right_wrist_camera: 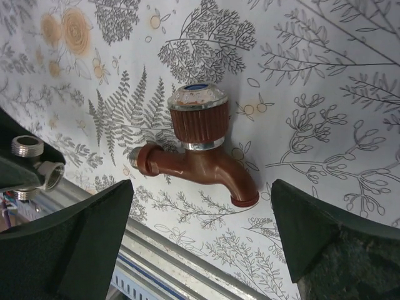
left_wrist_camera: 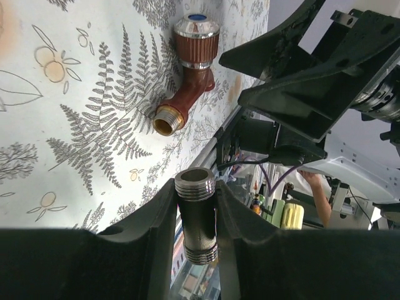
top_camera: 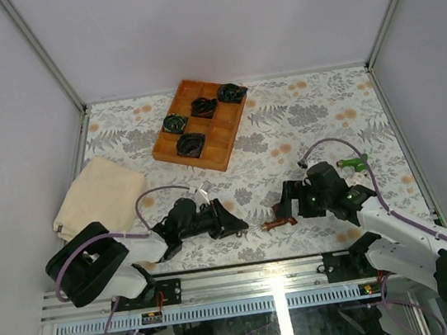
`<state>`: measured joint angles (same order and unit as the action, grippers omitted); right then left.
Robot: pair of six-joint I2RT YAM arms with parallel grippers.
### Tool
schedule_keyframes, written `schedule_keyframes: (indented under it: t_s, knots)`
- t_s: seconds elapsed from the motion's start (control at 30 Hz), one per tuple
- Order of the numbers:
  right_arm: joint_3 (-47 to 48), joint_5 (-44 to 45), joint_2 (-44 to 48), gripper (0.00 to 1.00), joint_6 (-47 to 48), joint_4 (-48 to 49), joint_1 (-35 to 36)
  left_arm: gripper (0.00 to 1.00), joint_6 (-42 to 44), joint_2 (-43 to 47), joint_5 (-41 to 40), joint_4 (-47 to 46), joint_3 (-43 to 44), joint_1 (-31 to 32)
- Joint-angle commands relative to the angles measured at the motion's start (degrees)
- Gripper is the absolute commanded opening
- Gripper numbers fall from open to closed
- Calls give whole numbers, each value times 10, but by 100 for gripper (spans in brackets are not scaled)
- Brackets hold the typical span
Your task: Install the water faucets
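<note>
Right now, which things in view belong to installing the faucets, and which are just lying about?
For the job: red-brown faucet; green faucet; silver-grey threaded fitting in the left gripper, probably a mating part.

Lying about: wooden tray; black-and-green coiled bundles in it; beige cloth; small white piece.

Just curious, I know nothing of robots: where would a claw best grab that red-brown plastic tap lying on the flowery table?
Probably the red-brown tap by its body just under the ribbed knob, coming down from above: it lies flat on its side, and that leaves the threaded end free.
</note>
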<state>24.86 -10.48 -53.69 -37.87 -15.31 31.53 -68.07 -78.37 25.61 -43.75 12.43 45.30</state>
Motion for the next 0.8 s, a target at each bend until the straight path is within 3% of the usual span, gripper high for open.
schedule_keyframes:
  t_s: [0.0,0.43,0.6,0.77]
  knots:
    - [-21,-121,6,97,47,45,-31,0,-34,-54,5,-125,20,24]
    - [-74,-174,-42,80,52,146,-42,0,-43,-191,-11,-202,47,43]
    - [-65,-119,-24,83,54,111,-41,0,-36,-199,-23,-207,47,43]
    - [-65,-53,3,84,47,109,-42,0,2,-188,-39,-151,62,42]
